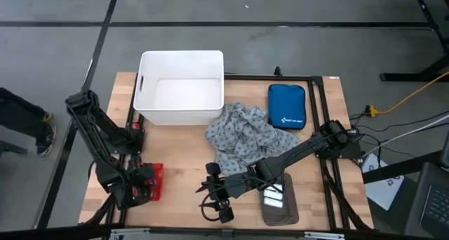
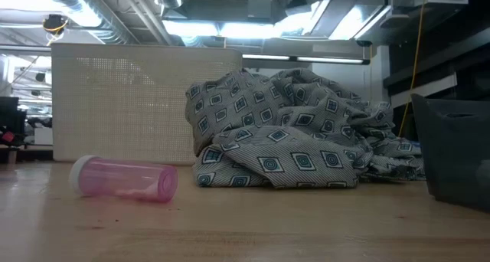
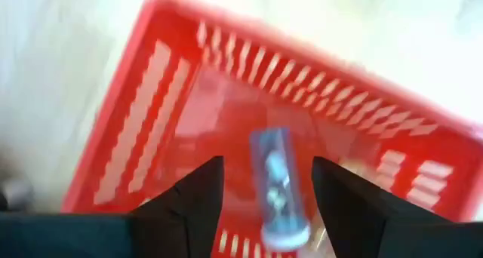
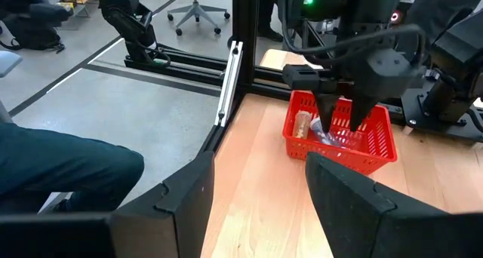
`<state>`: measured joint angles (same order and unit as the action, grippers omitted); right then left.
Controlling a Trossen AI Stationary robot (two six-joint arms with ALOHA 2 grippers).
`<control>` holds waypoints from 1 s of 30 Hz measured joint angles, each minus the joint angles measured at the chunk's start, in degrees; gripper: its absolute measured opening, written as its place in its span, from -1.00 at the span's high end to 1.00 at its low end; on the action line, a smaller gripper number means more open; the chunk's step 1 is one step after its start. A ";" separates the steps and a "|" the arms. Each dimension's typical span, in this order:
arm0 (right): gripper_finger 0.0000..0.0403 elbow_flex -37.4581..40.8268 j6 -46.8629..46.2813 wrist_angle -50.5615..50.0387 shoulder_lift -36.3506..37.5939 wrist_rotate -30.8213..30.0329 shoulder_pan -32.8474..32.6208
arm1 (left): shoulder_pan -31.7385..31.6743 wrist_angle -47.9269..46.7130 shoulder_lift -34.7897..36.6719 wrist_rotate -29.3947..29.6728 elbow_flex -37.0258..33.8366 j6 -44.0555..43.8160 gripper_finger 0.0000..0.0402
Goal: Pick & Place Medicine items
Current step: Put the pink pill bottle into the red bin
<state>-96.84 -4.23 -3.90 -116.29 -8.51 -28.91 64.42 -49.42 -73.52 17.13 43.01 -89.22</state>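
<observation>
A red mesh basket [image 1: 151, 182] stands at the table's near left. My left gripper [image 1: 142, 184] points down into it, open; its fingers stand on either side of a bluish tube [image 3: 277, 190] inside the basket [image 3: 151, 130], without a plain touch. The right wrist view shows a tan item [image 4: 303, 123] in the basket too. A pink tube [image 2: 122, 179] lies on its side on the table. White packets [image 1: 275, 196] lie on a grey tray [image 1: 280, 213]. My right gripper [image 1: 210, 191] is open and empty near the table's front edge, its fingers [image 4: 189, 194] facing the basket.
A large white bin [image 1: 181, 87] stands at the far left. A grey patterned cloth [image 1: 242, 133] lies crumpled mid-table, with a blue zipped pouch [image 1: 286, 107] to its right. A person's leg [image 4: 60, 167] shows beyond the table's left edge.
</observation>
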 joint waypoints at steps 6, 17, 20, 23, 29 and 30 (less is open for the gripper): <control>-0.04 0.00 1.42 0.59 0.00 0.01 0.00 | -1.07 0.39 0.00 9.08 4.09 6.91 0.03; -0.04 -0.04 -3.94 -1.63 7.53 0.60 -2.33 | -9.23 12.49 0.02 16.12 8.10 27.23 0.06; -0.04 -0.04 -7.10 -7.34 10.46 0.16 -3.09 | -13.64 17.75 -0.42 15.02 8.10 35.19 0.06; -0.04 -0.04 -11.71 -14.61 12.56 -7.10 -4.61 | -18.96 22.76 -2.44 12.12 8.10 42.72 0.06; -0.04 0.52 -8.93 -22.16 14.63 -34.83 -10.37 | -27.50 32.89 -8.85 5.37 8.10 54.21 0.06; -0.04 1.40 -8.59 -21.23 15.39 -37.04 -11.69 | -28.39 34.87 -9.77 4.48 8.10 55.69 0.06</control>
<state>-95.44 -12.81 -25.13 -100.90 -45.55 -40.60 36.04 -14.55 -83.29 21.61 51.11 -33.53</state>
